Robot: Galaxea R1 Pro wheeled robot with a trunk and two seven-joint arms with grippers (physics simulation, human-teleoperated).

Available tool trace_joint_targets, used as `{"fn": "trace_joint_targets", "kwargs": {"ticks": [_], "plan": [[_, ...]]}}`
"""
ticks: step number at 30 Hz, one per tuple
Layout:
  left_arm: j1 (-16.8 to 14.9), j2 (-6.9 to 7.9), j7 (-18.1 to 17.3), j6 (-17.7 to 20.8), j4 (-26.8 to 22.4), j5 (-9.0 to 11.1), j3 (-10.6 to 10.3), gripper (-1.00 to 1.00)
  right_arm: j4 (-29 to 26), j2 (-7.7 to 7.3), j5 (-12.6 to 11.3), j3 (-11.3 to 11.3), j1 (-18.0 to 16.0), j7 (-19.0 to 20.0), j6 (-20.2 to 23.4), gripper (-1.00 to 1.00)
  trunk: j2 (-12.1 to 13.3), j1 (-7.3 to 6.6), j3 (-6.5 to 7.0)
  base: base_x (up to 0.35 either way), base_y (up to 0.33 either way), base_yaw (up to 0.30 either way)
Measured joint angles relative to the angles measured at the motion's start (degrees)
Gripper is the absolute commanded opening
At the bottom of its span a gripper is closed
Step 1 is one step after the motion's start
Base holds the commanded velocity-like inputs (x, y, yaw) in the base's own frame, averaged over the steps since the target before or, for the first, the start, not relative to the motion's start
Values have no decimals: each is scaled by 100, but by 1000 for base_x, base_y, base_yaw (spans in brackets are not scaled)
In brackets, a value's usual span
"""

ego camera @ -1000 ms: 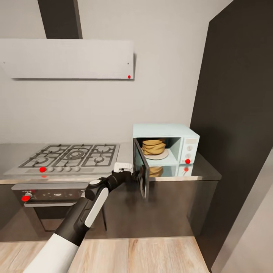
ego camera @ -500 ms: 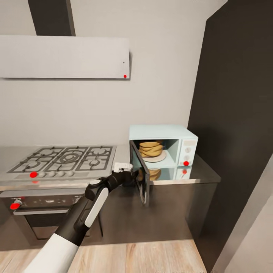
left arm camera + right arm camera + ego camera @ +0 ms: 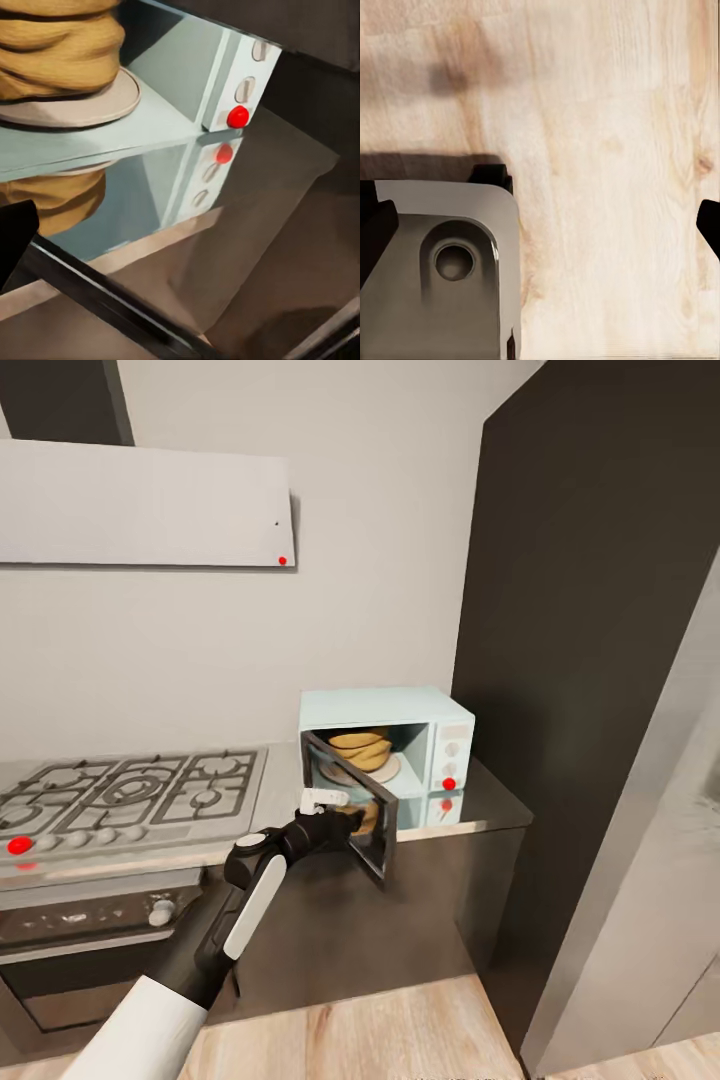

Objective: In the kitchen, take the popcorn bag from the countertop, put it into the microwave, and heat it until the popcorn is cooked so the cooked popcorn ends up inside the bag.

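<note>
The pale mint-blue microwave (image 3: 400,710) stands on the grey countertop (image 3: 495,805) with its dark glass door (image 3: 365,825) partly open. Inside, the mustard-tan popcorn bag (image 3: 360,748) sits on the round turntable plate (image 3: 90,105). In the left wrist view the popcorn bag (image 3: 52,45) is close, and it is mirrored in the shiny slab below. My left gripper (image 3: 345,820) is at the outer side of the door near its free edge, one dark finger (image 3: 15,240) showing, jaws apart. My right gripper (image 3: 540,225) hangs open over the wood floor.
A grey gas hob (image 3: 120,795) lies left of the microwave with an oven (image 3: 90,920) below it. A flat white hood (image 3: 140,505) hangs above. A tall dark-sided fridge (image 3: 590,660) walls off the right side. The microwave's white panel carries a red knob (image 3: 238,116).
The camera has turned right, sliding everything left in the picture. The microwave door now stands at a narrower angle, swung partly toward shut, with my left gripper staying at it.
</note>
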Motion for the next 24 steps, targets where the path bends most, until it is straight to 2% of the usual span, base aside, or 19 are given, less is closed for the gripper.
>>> {"fn": "trace_joint_targets", "kwargs": {"ticks": [6, 8, 10, 12, 15, 17, 18, 19, 24], "plan": [[0, 1, -1, 0, -13, 3, 8, 100, 6, -12, -34, -3, 29, -21, 1, 100, 0, 0, 0, 0, 0, -251], [0, -4, 19, 0, -26, 5, 8, 100, 9, -10, -209, -7, 77, -32, 5, 100, 0, 0, 0, 0, 0, -251], [0, -14, 137, 1, -31, 10, 8, 100, 9, -9, -424, -9, 97, -35, 7, 100, 0, 0, 0, 0, 0, -251], [0, -25, 405, 2, -41, 17, 11, 100, 8, -9, -614, -9, 104, -37, 7, 100, 0, 0, 0, 0, 0, -251], [0, -57, 805, -2, -21, -27, 19, 100, 9, -9, -685, -9, 106, -38, 6, 100, 0, 0, 0, 0, 0, -251], [1, -65, 881, -7, -17, -29, 20, 100, 10, -9, -691, -9, 106, -38, 4, 100, 0, 0, 0, 0, 0, -251], [-1, -63, 907, -2, -17, -91, 27, 100, 10, -9, -692, -9, 106, -38, 2, 100, 0, 0, 1, 0, 0, -251], [-2, -66, 925, 8, -18, -170, 66, 100, 10, -9, -692, -9, 106, -38, 3, 100, 0, 0, 1, 0, 0, -251], [-2, -84, 946, 10, 6, -180, 359, 100, 10, -3, -693, -7, 106, -38, 0, 100, 1, 0, 0, 0, 0, -236]]}}
